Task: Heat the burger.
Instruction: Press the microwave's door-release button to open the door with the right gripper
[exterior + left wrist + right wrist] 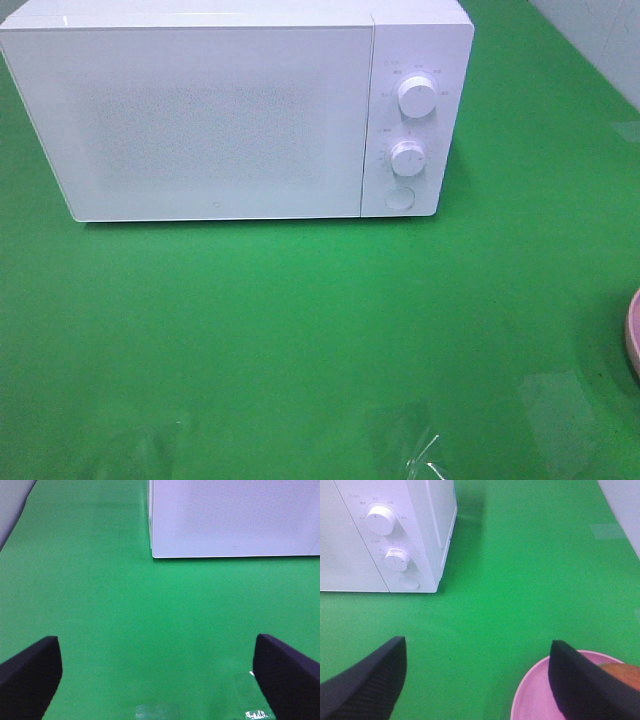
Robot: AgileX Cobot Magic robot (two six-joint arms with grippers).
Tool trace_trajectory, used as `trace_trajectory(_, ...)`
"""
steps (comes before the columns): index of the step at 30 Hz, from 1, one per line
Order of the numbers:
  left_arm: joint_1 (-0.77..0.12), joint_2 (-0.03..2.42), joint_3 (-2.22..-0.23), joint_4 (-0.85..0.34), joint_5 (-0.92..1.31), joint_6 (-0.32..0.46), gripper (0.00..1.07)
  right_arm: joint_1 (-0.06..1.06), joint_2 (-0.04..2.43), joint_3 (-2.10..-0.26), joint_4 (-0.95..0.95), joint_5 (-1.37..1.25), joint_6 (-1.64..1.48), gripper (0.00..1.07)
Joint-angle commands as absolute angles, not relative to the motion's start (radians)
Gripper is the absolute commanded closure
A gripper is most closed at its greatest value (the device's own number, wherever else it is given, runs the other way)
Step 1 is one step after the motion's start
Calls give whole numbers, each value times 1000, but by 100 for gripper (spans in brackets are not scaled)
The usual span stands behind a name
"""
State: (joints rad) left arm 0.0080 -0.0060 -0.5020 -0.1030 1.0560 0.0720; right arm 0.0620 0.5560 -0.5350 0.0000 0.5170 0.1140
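Note:
The burger (623, 673) shows only as a golden-brown sliver of bun on a pink plate (532, 697), partly behind one finger in the right wrist view. My right gripper (477, 647) is open and empty, above the green table beside the plate. The white microwave (220, 120) stands at the back with its door shut. My left gripper (156, 645) is open and empty, facing the microwave's front (235, 520) from some way off. Neither gripper shows in the exterior high view.
The microwave panel has two knobs (416, 96) (408, 158) and a round button (400, 198). The plate's edge (634, 335) shows at the right border. A green cloth (300, 330) covers the table. A grey wall (625, 505) runs behind on the right.

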Motion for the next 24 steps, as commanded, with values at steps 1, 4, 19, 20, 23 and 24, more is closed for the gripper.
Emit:
trace_trajectory(1, 8, -27, -498, -105, 1041, 73, 10, 55, 601, -510, 0, 416, 117, 32)
trace_trajectory(4, 8, -27, -498, -105, 1041, 73, 10, 55, 627, -477, 0, 351, 117, 32)
trace_trajectory(19, 8, -27, -498, -105, 1041, 73, 10, 55, 825, -323, 0, -186, 116, 32)
trace_trajectory(20, 8, -27, -498, -105, 1041, 73, 10, 55, 825, -323, 0, -186, 116, 32)
trace_trajectory(23, 8, -27, -498, -105, 1041, 73, 10, 55, 876, -314, 0, -284, 112, 32)
trace_trajectory(24, 8, -27, -498, -105, 1041, 73, 10, 55, 908, -314, 0, -326, 103, 32)
